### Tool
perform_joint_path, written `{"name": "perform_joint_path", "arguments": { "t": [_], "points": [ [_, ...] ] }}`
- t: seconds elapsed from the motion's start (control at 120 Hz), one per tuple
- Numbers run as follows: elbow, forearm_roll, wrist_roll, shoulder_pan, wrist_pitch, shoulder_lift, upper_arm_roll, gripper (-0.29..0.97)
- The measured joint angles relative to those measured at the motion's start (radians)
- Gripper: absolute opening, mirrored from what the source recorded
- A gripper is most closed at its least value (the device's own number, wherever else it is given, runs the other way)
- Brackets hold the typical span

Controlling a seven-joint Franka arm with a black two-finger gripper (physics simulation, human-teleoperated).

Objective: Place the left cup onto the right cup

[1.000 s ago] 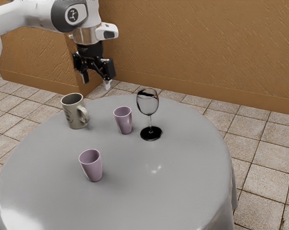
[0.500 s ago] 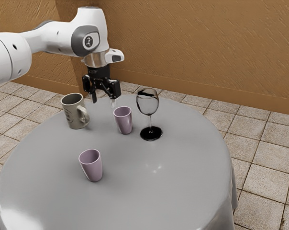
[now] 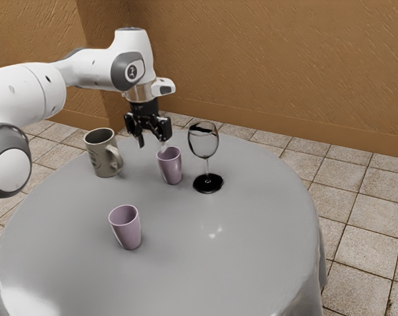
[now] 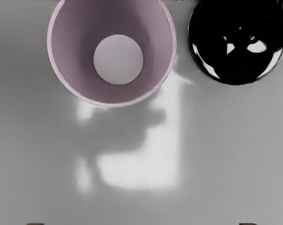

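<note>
Exterior view: fingers spread open over the purple cup beside the wine glass, probably not touching; nothing stacked yet.

Desk: grey, smooth, glossy, soft reflections. Far lilac cup, near lilac cup: smooth, satin, plastic-like. Wine glass: clear glass, base black, shiny. Mug: beige, glazed look. Gripper: black, matt. Arm: white glossy shell. Wall: rough plaster. Floor: matt tiles.

Lilac far cup, lilac near cup; khaki mug; grey table; black glass foot; black hand.
</note>
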Motion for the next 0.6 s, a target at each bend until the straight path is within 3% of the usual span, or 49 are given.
{"name": "perform_joint_path", "arguments": {
  "t": [0.325,0.6],
  "points": [
    [0.150,0.013,0.046,0.053,0.007,0.147,-0.035,0.50],
    [0.233,0.085,0.091,0.081,0.035,0.228,-0.092,0.49]
  ]
}}
